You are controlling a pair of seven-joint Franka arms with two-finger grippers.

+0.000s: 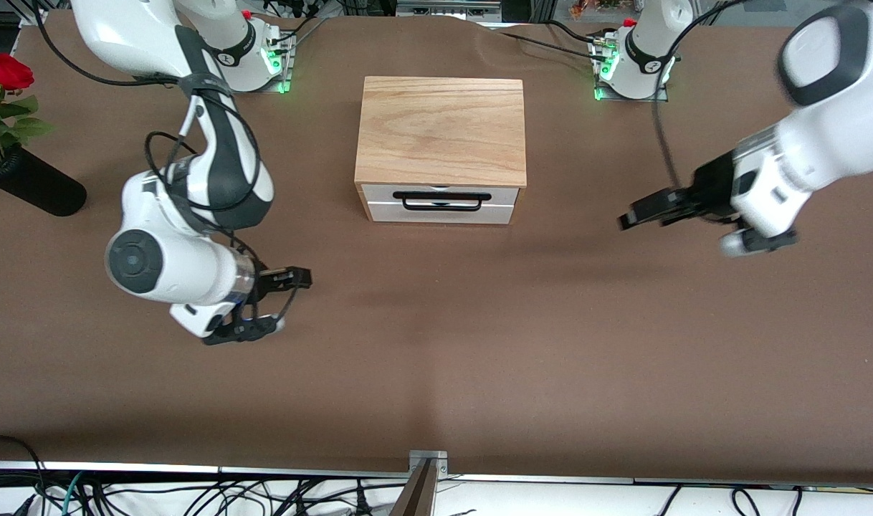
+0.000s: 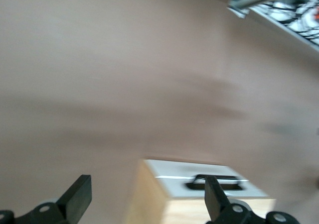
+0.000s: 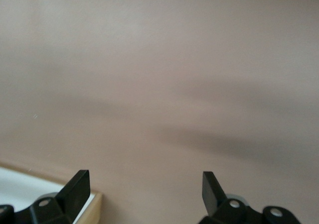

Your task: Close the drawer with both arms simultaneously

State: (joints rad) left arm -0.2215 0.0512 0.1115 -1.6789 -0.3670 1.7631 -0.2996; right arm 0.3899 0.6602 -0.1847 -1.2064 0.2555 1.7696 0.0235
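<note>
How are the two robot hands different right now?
The left gripper hangs over bare table toward the left arm's end, level with the drawer front; the right gripper hangs over table toward the right arm's end, lower in the front view. The left looks smeared; the right looks crisp. Both are black, have open jaws, hold nothing and touch nothing.
</note>
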